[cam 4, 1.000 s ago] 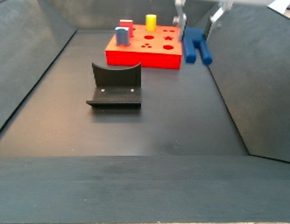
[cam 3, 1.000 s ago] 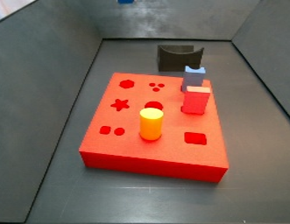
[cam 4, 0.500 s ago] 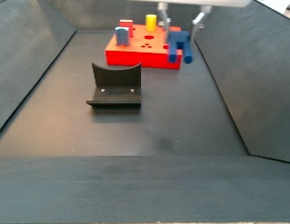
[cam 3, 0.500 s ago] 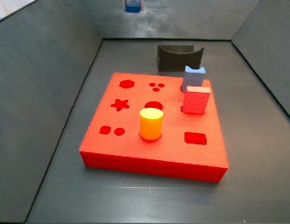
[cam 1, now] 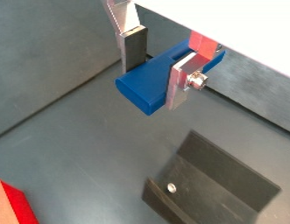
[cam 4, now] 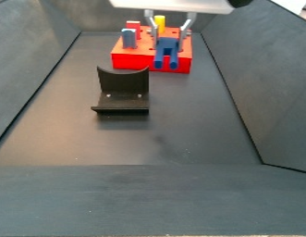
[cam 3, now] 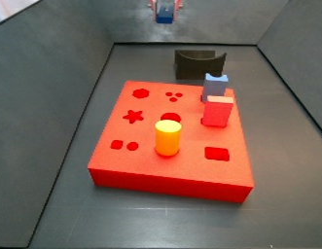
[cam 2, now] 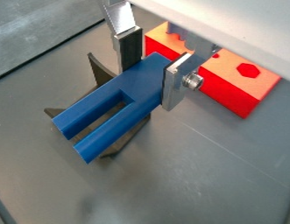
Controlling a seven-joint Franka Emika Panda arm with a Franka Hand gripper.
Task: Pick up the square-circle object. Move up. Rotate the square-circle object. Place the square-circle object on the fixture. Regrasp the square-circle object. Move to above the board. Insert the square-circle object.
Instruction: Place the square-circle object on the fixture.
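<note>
My gripper (cam 4: 167,30) hangs in the air, shut on the dark-blue square-circle object (cam 4: 167,54), whose two peg legs point level, out to the side. It shows at the top edge of a side view (cam 3: 164,13). In both wrist views the silver fingers clamp the object's flat body (cam 1: 150,83) (cam 2: 117,109), and its two legs stick out beyond them. The dark fixture (cam 4: 122,91) stands on the floor in front of the red board (cam 4: 134,57); it also shows in a wrist view (cam 1: 217,188) below the held object. The board (cam 3: 190,165) lies flat with its shaped holes.
A red block, a light-blue block (cam 3: 218,102) and a yellow cylinder (cam 3: 167,137) stand upright in the board. Dark sloping walls close in the floor on both sides.
The gripper has carried the square-circle object away from the side wall towards the middle, over the floor beside the fixture. The object still has its legs pointing level.
</note>
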